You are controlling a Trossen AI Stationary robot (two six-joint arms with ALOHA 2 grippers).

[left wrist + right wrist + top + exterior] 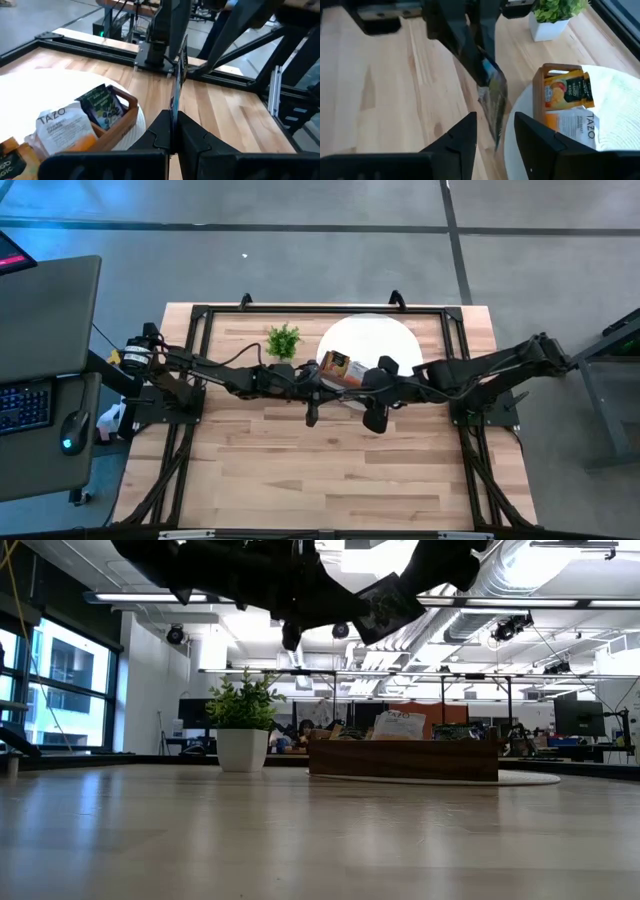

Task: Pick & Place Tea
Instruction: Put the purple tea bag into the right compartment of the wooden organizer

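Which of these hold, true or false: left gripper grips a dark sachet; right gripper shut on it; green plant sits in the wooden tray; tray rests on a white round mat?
1. The left gripper is shut on a dark flat tea sachet. True.
2. The right gripper is clamped on that sachet. False: its jaws stand open around it.
3. The small green potted plant stands inside the brown wooden tray. False: it stands beside it.
4. The tray rests on a white round mat. True.

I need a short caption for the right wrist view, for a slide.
Left tool holds a dark tea bag above the table; open right tool waits below.
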